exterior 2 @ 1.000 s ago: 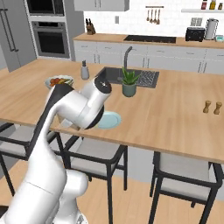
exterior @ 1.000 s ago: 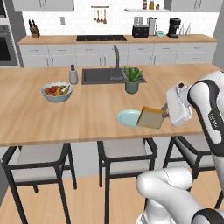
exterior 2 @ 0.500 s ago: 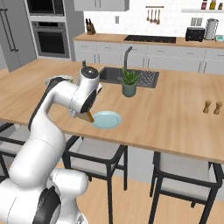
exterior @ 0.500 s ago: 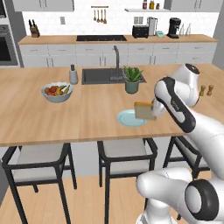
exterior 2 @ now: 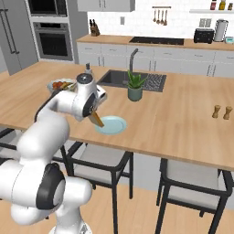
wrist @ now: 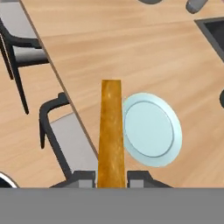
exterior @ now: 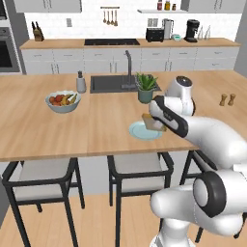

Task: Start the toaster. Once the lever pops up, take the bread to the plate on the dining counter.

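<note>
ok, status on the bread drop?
Fingers shut on the bread, edge-on. Bread above the counter, beside the plate, not yet down. Plate bare on the dining counter; nothing in the way.

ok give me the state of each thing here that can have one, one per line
pincer: shut on the bread
bread: held edge-on above the counter, beside the plate, not set down yet
plate: bare, flat on the dining counter near its front edge
fruit bowl: upright, holding fruit
potted plant: upright by the sink
stools: tucked under the counter
</note>
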